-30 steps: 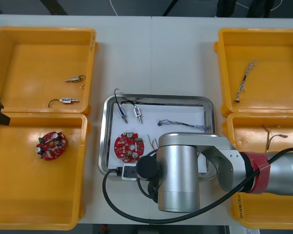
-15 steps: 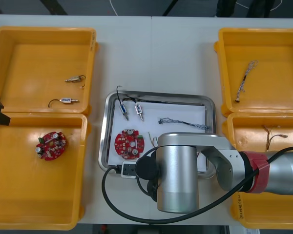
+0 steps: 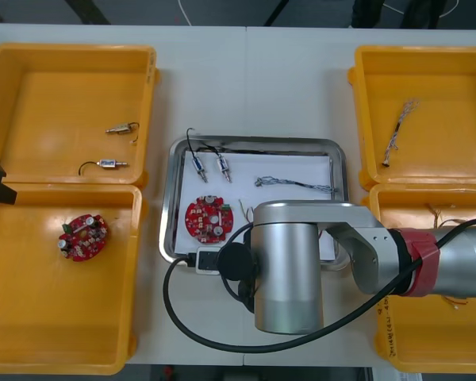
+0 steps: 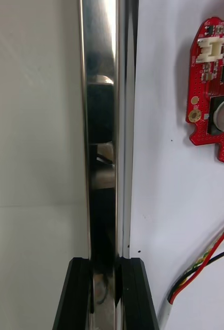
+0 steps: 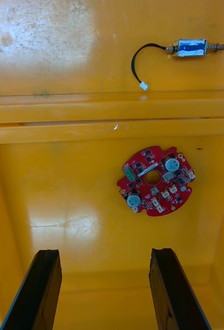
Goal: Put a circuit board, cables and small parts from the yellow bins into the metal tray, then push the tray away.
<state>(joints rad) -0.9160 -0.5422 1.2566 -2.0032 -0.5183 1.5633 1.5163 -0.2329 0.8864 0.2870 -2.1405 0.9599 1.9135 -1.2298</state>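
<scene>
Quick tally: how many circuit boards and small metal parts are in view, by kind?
Circuit boards: 2 (tray, near left bin).
Small metal parts: 4 (two in tray, two in far left bin).
Total: 6.
Right gripper clamps the tray's rim; left gripper open over the near left bin.

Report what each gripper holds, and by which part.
The right gripper clamps the metal tray by its near rim. The left gripper is open over a yellow bin, holding nothing.
</scene>
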